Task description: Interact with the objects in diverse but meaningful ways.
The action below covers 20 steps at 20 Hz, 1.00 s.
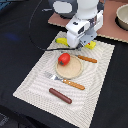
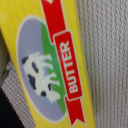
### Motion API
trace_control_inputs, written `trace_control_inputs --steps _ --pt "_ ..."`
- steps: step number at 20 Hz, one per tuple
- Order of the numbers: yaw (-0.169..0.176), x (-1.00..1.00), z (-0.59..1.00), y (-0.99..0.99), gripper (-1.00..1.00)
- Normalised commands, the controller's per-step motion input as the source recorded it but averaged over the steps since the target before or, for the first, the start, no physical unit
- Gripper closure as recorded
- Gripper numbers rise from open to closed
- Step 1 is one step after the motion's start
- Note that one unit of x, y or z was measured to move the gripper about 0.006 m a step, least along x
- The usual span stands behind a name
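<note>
A yellow box (image 2: 50, 65) with a red "BUTTER" ribbon and a cow picture fills the wrist view, lying on the woven placemat (image 2: 107, 60). In the exterior view my gripper (image 1: 77, 44) hangs low over the mat's far edge. Its fingers are hidden under the white hand, so I cannot tell if they are open or shut. Yellow pieces show on each side of the hand, one on the exterior view's left (image 1: 61, 41) and one on its right (image 1: 91, 45). A red round fruit (image 1: 64, 59) sits on the tan plate (image 1: 76, 71). A brown sausage (image 1: 60, 95) lies near the mat's front.
A wooden-handled fork (image 1: 65, 81) lies in front of the plate and a knife (image 1: 86, 58) behind it. The beige placemat (image 1: 35, 82) lies on a black table. A brown board (image 1: 112, 27) with a bowl (image 1: 122, 17) is at the back right. A black cable (image 1: 35, 35) loops behind.
</note>
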Motion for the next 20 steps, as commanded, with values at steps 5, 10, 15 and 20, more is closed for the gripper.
trace_control_inputs --steps 5,10,15,20 --pt "0.004 0.29 0.00 0.09 1.00" --pt "0.000 0.31 0.01 0.07 1.00" --pt "-0.003 0.44 0.32 0.11 1.00" --pt "-0.022 0.20 0.99 0.11 1.00"
